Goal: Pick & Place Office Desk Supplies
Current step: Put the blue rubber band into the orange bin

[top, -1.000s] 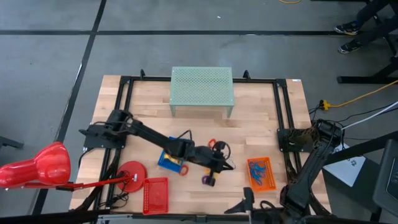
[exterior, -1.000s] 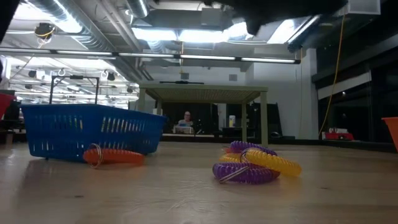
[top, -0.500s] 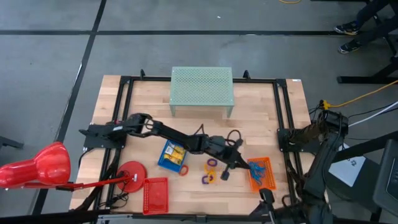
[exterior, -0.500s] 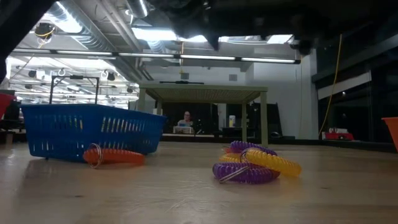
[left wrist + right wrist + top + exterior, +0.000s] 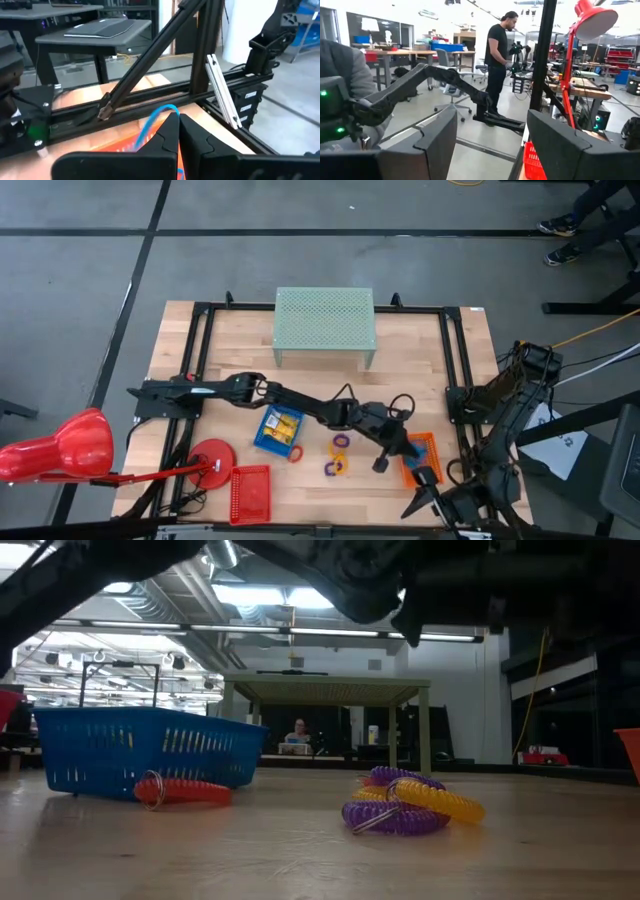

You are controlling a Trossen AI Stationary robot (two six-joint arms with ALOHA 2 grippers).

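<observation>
High view first: finds the left gripper (image 5: 398,448) out at the near edge of the orange tray (image 5: 428,470), by the table's front right corner. Was over mid-table a second ago, above the purple and yellow loops (image 5: 335,467); has swept right across them without disturbing them. Leaves the orange loop (image 5: 296,453) lying just beside the blue tray (image 5: 270,442), yellow-and-black clips (image 5: 284,423) inside it. Picks up the right gripper (image 5: 420,492) too, shifted along the front edge and now just beside the orange tray.

Low view: shows only dark arm links overhead, moved across since a second ago. Keeps the orange loop (image 5: 185,792) against the blue tray (image 5: 140,745) and the purple and yellow loops (image 5: 410,805) flat on the wood, exactly as before.

Left wrist view: settles it. Catches the fingers (image 5: 167,137) pinched tight on a thin blue wire loop (image 5: 155,117), orange mesh right beneath. Looks like a pick at its start: arrived over the tray empty, lifting the loop out probably next.

Right wrist view: looks out past the table into the room, with the right gripper (image 5: 490,145) spread wide and holding nothing. Reads as waiting.
</observation>
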